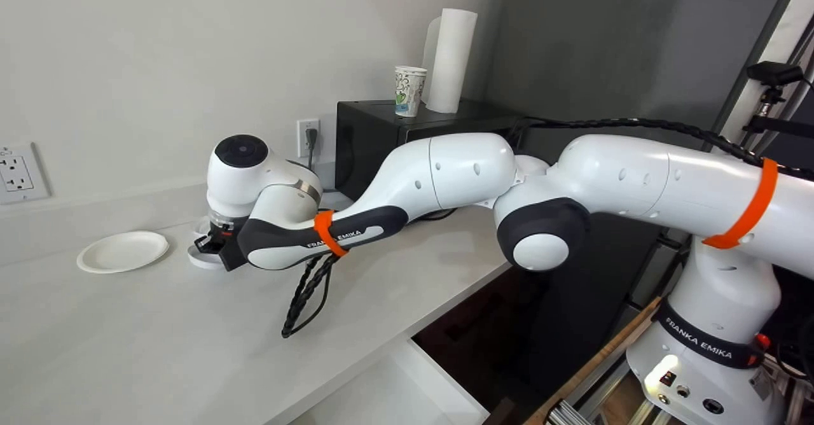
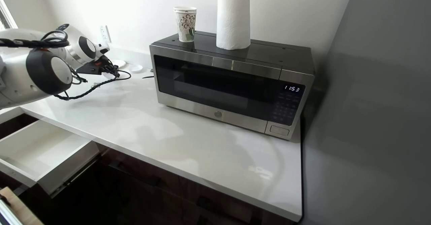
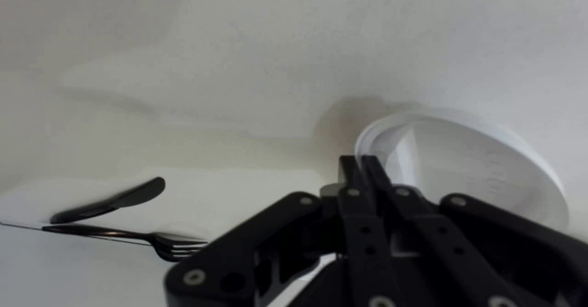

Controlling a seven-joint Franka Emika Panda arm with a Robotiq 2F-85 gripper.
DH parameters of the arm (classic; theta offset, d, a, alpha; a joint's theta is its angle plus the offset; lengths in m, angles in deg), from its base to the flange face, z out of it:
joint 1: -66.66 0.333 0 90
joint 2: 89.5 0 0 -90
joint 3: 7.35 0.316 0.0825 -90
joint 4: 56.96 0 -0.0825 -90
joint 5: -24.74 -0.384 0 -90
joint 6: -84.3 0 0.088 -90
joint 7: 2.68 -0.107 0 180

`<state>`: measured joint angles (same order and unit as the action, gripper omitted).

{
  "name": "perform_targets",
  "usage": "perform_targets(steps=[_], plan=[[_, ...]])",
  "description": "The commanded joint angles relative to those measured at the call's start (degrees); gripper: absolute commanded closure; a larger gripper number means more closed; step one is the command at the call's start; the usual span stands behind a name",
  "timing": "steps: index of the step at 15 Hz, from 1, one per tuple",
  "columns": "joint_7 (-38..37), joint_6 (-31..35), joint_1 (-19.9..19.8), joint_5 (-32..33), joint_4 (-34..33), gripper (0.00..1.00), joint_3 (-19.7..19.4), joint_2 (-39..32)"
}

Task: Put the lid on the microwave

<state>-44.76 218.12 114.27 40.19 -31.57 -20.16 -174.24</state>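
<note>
Closest in the wrist view, the black gripper [image 3: 359, 160] has its jaws set narrow, pinching the white lid [image 3: 473, 169] with its rim running between them. Whether the lid touches the counter [image 1: 159, 336] below, I cannot tell. Past the jaws, a black fork [image 3: 158, 242] lies just beside another black utensil [image 3: 133, 196]. In an exterior view, a round white plate [image 1: 124, 251] rests near the lid, apart from it. Farther off, also on the counter, stands the microwave [image 2: 229, 88], its clock [image 2: 291, 88] reading 11:53, well apart from the lid. On its top stand patterned paper cups [image 2: 186, 26], stacked, and a paper towel roll [image 2: 233, 16].
</note>
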Motion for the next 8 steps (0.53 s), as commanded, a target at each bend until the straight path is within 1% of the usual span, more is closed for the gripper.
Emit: perform_targets(steps=[1,8], plan=[[-0.9,-3.9,-1.0,-2.6,0.0,1.00,2.2,1.7],[-9.1,-1.4,-2.8,-2.4,0.0,1.00,0.9,6.4]])
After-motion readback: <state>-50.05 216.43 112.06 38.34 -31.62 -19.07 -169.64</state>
